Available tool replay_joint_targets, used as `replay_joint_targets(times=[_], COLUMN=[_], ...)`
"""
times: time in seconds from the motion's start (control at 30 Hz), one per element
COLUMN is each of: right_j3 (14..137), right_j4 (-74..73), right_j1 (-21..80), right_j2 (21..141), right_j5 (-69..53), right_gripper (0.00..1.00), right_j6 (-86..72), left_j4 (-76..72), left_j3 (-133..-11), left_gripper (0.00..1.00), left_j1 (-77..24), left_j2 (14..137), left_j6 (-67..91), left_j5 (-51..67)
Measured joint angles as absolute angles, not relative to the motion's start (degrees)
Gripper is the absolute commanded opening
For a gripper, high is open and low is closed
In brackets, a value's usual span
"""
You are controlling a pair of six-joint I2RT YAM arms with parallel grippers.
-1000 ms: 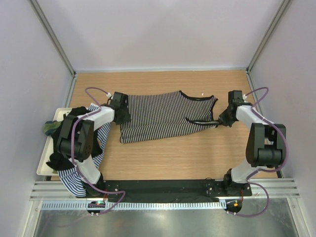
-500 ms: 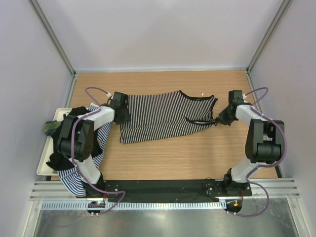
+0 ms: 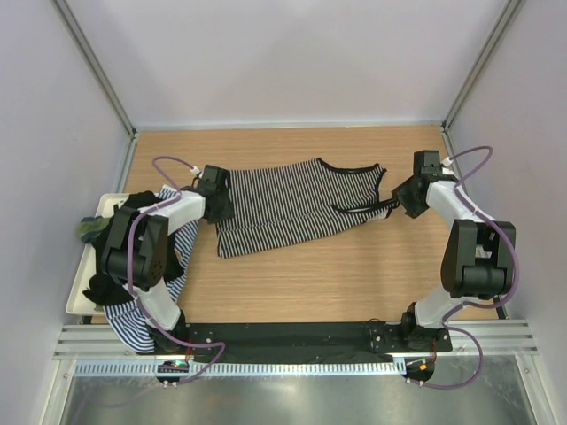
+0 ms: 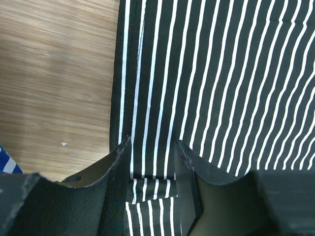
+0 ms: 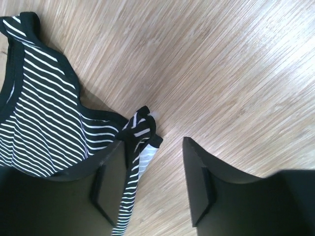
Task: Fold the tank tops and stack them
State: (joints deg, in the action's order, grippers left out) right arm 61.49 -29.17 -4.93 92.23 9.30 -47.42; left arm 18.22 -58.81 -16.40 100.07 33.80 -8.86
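Note:
A black-and-white striped tank top (image 3: 292,208) lies spread flat across the middle of the table, hem to the left and straps to the right. My left gripper (image 3: 219,208) is at the hem corner, part open over the striped cloth (image 4: 152,189). My right gripper (image 3: 400,197) hovers at the strap end with its jaws standing apart (image 5: 155,142). The bunched strap (image 5: 140,128) rests against the inner side of one finger, with bare wood showing between the jaws. The top's neckline (image 5: 39,113) shows at the left of the right wrist view.
A white tray (image 3: 75,301) sits at the left table edge. On and over it lie further tops: a green one (image 3: 89,228), a black one (image 3: 102,288) and a blue-and-white striped one (image 3: 133,323) hanging under the left arm. Walls enclose the table on three sides.
My right gripper has opened and let go of the strap, shifting slightly up and right. The top's strap end now lies a little flatter and farther back. The left gripper has not moved.

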Motion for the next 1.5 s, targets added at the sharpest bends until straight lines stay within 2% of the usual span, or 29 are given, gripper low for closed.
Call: replay_joint_targets(times=[0.07,0.1,0.23,0.3,0.53,0.8,0.87,1.0,1.03,1.23,1.33,1.5], right_j3=[61.7,62.0,65.0,66.7,69.2,68.4,67.6,67.3,67.7,78.4,81.1,78.3], right_j4=[-29.1,-29.2,-29.1,-29.0,-28.9,-27.0,-25.3,-22.4,-22.2,-23.9,-23.8,-24.9], right_j1=[-4.9,-4.9,-4.9,-4.9,-4.9,-1.7,0.1,5.7,7.3,12.7,12.5,12.4], right_j2=[92.2,92.3,93.1,93.9,98.3,100.6,99.7,97.7,97.6,103.8,108.0,110.4], right_j5=[9.5,9.6,10.2,10.6,11.5,11.0,10.3,10.0,10.0,9.9,9.9,10.0], right_gripper=[0.62,0.73,0.85,0.87,0.88,0.79,0.74,0.71,0.67,0.55,0.54,0.53], right_j6=[-47.9,-48.1,-47.9,-47.7,-46.7,-43.3,-40.9,-35.0,-33.5,-28.1,-27.4,-27.3], left_j4=[18.2,18.2,18.2,18.2,18.2,17.3,17.0,16.6,16.5,16.1,16.1,16.1], left_j3=[-58.7,-58.7,-58.7,-58.6,-57.8,-56.5,-55.8,-54.6,-54.5,-54.5,-54.7,-54.7], left_gripper=[0.41,0.41,0.41,0.41,0.41,0.41,0.41,0.41,0.41,0.41,0.41,0.41], left_j1=[-16.4,-16.4,-16.4,-16.4,-16.4,-16.5,-16.5,-16.5,-16.5,-16.5,-16.5,-16.5], left_j2=[100.0,99.9,99.7,99.6,98.6,96.6,95.7,93.4,93.1,93.6,94.7,95.1], left_j6=[33.8,33.8,33.8,33.8,33.7,33.4,33.4,33.5,33.6,34.2,34.4,34.5], left_j5=[-8.9,-8.9,-9.0,-9.0,-8.9,-8.8,-8.8,-9.0,-9.0,-8.6,-8.1,-7.8])
